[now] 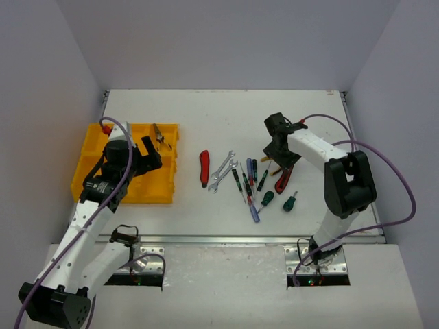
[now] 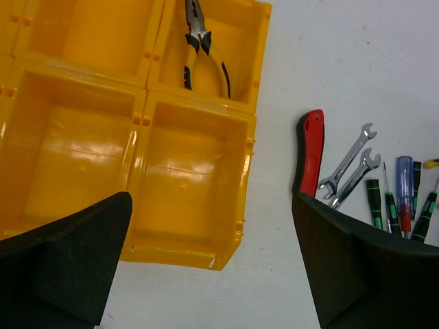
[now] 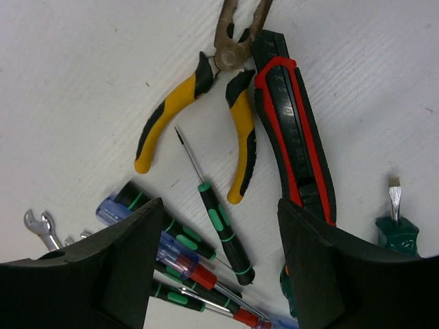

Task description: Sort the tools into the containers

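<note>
Top external view, sorting under way: yellow-and-black-handled pliers [image 1: 162, 136] lying in the far right compartment of the bright yellow plastic organizer tray [image 1: 159, 189], left gripper [image 2: 211, 205] spread open above it, right gripper [image 3: 219, 205] less widely open over a second yellow-handled pair [image 3: 243, 137] on the white table [image 1: 206, 116], judged next for lowering and closing.

No lettering, brand, number or sign is legible in any view. The bright yellow plastic organizer tray [image 2: 192, 185] shows plain walls, and any stamping on the two silver open-ended wrenches [image 2: 348, 157] lying to the tray's right is too small to read.
</note>
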Tool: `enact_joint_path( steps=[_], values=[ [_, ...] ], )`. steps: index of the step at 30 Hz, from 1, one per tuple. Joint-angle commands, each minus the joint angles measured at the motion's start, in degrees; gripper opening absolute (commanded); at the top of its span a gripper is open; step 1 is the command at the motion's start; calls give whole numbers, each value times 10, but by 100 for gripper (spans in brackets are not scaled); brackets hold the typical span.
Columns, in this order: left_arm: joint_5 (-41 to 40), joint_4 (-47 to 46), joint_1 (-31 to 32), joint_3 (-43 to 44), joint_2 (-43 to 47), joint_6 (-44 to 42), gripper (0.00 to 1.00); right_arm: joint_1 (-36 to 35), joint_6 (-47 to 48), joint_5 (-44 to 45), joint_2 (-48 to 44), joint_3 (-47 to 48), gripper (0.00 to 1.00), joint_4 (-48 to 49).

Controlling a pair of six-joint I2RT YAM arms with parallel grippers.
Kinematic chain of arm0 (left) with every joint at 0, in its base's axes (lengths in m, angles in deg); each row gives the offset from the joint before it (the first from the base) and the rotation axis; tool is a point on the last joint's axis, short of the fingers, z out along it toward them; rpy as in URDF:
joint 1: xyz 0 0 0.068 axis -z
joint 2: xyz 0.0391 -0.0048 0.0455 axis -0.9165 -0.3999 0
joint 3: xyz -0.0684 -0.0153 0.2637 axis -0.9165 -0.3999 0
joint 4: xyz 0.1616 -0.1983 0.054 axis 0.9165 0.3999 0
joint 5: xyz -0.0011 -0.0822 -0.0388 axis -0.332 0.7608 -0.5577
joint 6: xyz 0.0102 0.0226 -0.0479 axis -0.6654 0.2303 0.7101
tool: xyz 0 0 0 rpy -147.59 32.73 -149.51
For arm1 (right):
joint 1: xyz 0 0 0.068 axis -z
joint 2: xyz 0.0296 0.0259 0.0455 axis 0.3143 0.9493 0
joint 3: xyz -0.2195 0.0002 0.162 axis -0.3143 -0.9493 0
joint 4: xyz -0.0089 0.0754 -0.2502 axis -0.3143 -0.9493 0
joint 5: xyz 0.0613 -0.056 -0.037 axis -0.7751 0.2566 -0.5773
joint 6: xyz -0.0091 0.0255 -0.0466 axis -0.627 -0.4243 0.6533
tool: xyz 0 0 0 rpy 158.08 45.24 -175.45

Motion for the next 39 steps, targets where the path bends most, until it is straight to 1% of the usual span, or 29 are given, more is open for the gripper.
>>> enact_joint_path(
  steps=[1,5,8,11,13,21,27,29,31,32,34,38,39],
  values=[
    [25,-42,12,2,9,-14,100,1,-59,23,10,3,62,-16],
    [19,-43,19,-1,18,-12,100,1,-57,11,26,-7,60,-1],
    [18,-43,20,-1,19,-13,100,2,-59,5,43,-9,55,5],
    [16,-43,22,-1,19,-12,100,4,-62,-8,57,-14,52,9],
    [17,-43,23,-1,17,-12,100,6,-65,-15,64,-20,49,16],
    [21,-43,23,-1,8,-13,100,19,-73,-21,84,-44,46,42],
    [22,-43,24,-1,4,-13,100,29,-83,-22,82,-60,24,42],
    [23,-42,23,-1,3,-12,100,29,-81,-22,71,-60,19,44],
    [24,-42,23,-1,3,-12,100,30,-70,-22,58,-56,13,46],
    [25,-43,24,-1,3,-12,100,30,-64,-20,49,-51,8,47],
    [28,-42,25,-1,3,-12,100,29,-43,-18,27,-41,0,55],
    [30,-44,28,1,4,-11,100,30,-4,-9,-16,-30,0,61],
    [30,-44,28,2,4,-11,100,30,15,-7,-44,-30,0,65]
  ],
)
